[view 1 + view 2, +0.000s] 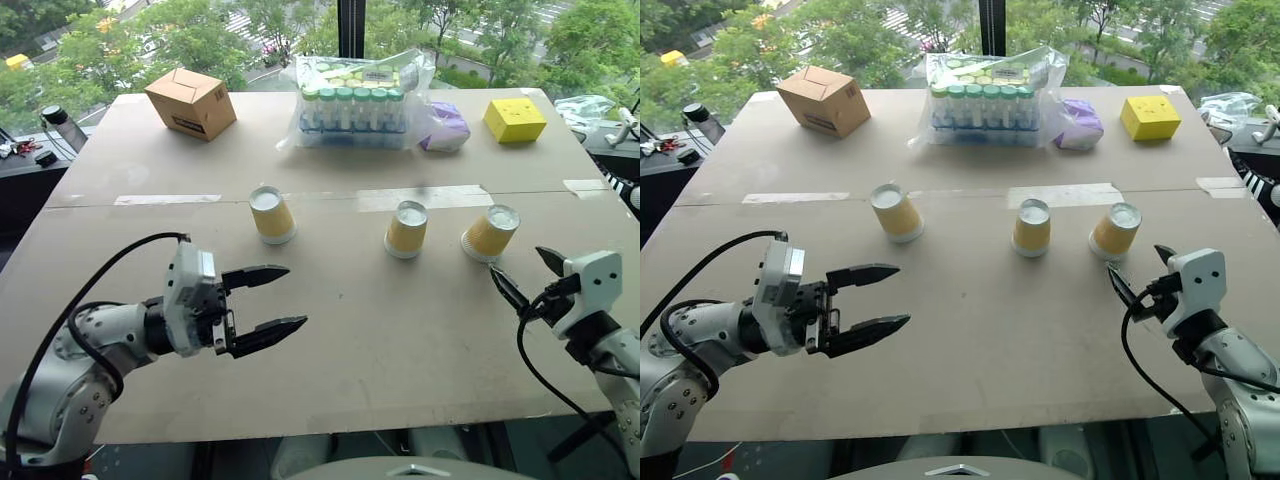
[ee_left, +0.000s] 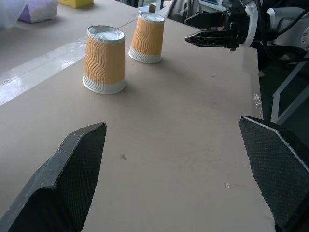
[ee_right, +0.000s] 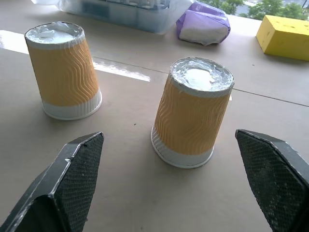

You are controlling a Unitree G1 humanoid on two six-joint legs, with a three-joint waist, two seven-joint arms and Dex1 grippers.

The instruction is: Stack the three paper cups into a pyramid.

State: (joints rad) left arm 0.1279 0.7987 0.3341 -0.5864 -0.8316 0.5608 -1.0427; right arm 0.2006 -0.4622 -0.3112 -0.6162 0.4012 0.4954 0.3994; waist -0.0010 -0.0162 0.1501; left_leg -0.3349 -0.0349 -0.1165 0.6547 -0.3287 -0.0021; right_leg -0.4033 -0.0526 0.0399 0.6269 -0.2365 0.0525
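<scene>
Three mustard-yellow paper cups stand upside down in a row across the middle of the table: a left cup (image 1: 272, 214), a middle cup (image 1: 406, 229) and a right cup (image 1: 490, 233). My left gripper (image 1: 279, 298) hovers open in front of the left cup, pointing right, with nothing between its fingers. On the other side, my right gripper (image 1: 524, 272) is open just in front of the right cup (image 3: 192, 112), which sits between its spread fingers in the right wrist view without touching them. The middle cup (image 3: 63, 70) stands beside it.
At the back of the table (image 1: 350, 350) sit a brown cardboard box (image 1: 191, 102), a clear bag of green-capped bottles (image 1: 355, 103), a purple pouch (image 1: 446, 127) and a yellow box (image 1: 514, 119). Clear tape strips (image 1: 166, 199) cross the board behind the cups.
</scene>
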